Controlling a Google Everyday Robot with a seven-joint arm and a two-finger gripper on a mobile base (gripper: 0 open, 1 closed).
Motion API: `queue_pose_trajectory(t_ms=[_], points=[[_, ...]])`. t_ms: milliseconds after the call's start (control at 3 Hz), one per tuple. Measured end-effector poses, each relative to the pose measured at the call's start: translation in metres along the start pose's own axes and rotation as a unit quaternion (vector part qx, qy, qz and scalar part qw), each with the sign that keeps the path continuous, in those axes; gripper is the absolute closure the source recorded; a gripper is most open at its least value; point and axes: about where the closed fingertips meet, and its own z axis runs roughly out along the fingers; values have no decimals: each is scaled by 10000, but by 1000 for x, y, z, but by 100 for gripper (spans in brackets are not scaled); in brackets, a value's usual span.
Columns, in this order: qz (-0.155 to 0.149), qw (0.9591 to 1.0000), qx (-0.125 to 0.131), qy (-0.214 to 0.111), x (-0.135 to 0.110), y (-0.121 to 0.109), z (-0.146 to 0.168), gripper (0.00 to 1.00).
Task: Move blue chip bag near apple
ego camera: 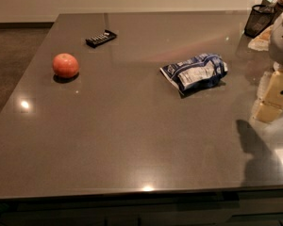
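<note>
The blue chip bag (pixel 195 71), crumpled dark-blue and white foil, lies on the grey table (pixel 132 135) right of centre. The apple (pixel 65 65), round and red-orange, sits at the table's left side, far from the bag. My gripper (pixel 272 100), pale yellow under a white arm, hangs at the right edge of the view, to the right of the bag and a little nearer the front, apart from it. It holds nothing that I can see.
A small flat black packet (pixel 101 37) lies at the back, behind and right of the apple. A black mesh basket (pixel 258 20) stands at the back right corner. The table's front edge runs along the bottom.
</note>
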Motion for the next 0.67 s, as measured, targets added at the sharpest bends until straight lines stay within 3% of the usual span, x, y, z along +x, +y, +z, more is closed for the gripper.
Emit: queue_pose_trajectory(t_ms=[333,667], points=[[0,10000,1,0,0,0,0,0],[-35,9999,64,-124,-7,-20,11,0]])
